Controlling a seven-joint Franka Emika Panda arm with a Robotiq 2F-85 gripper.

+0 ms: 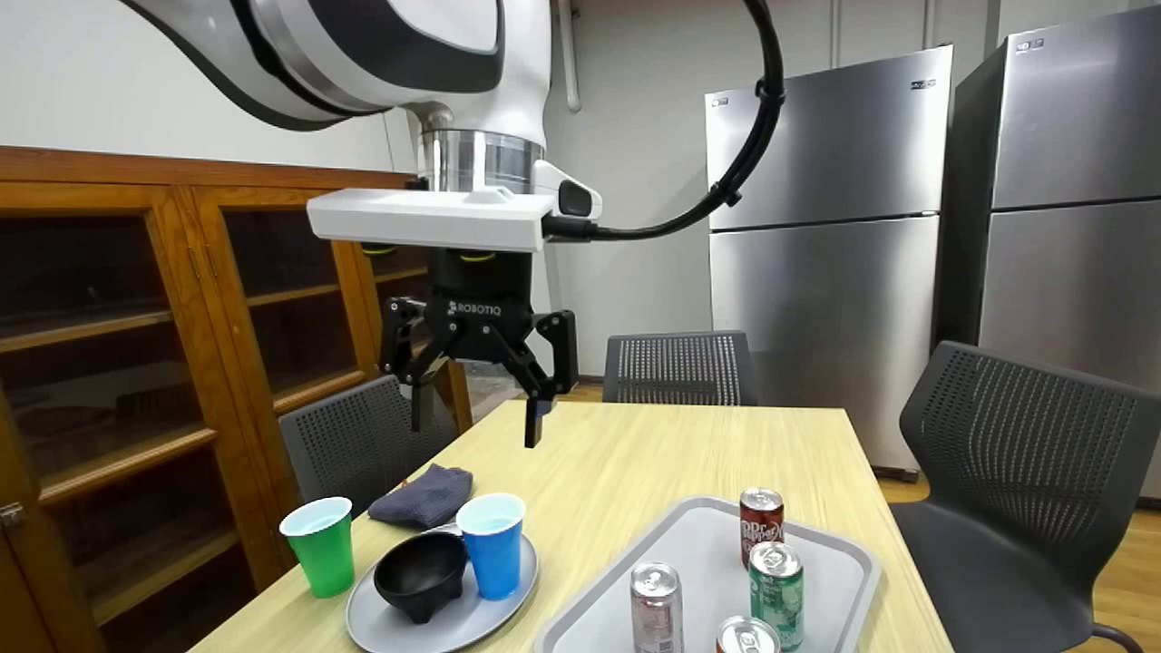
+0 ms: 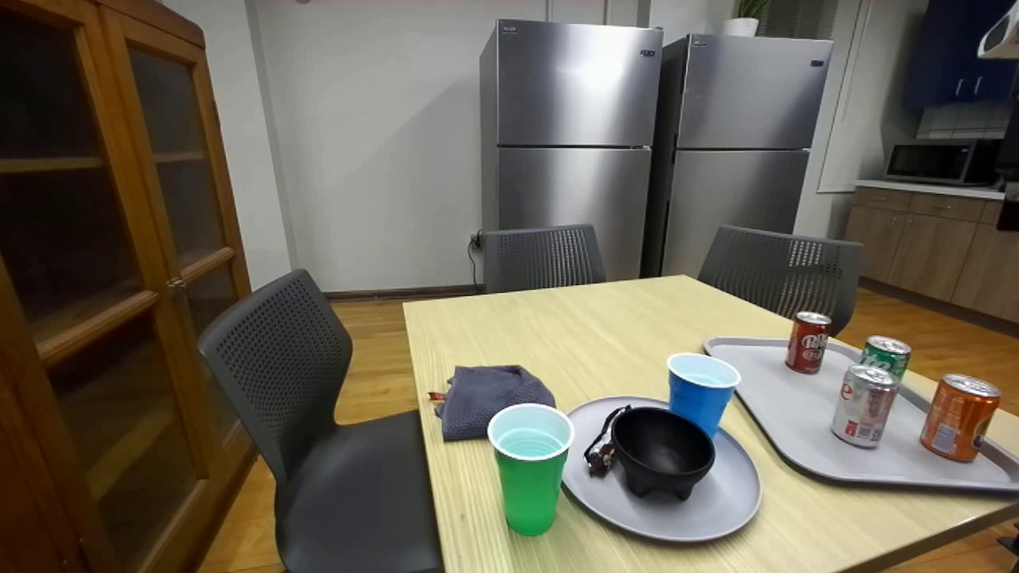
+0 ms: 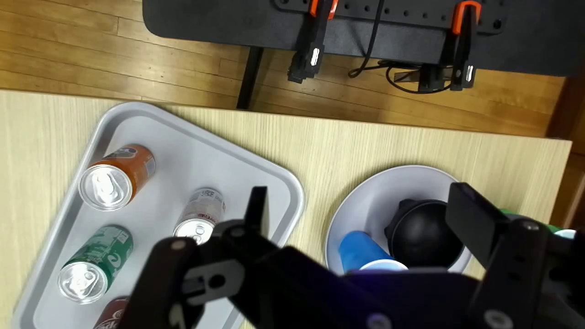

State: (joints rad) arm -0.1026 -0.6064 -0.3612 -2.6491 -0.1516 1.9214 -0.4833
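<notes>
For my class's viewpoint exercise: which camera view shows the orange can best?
An exterior view shows the orange can best: whole, with top and printed side unobstructed. The wrist view shows its top and foreshortened side. In an exterior view the orange can is cut off by the bottom edge.

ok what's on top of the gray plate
The gray plate holds a black footed bowl, a blue cup and, beside the bowl, a small silvery-dark item too unclear to name. The surface beneath them is covered.
</notes>
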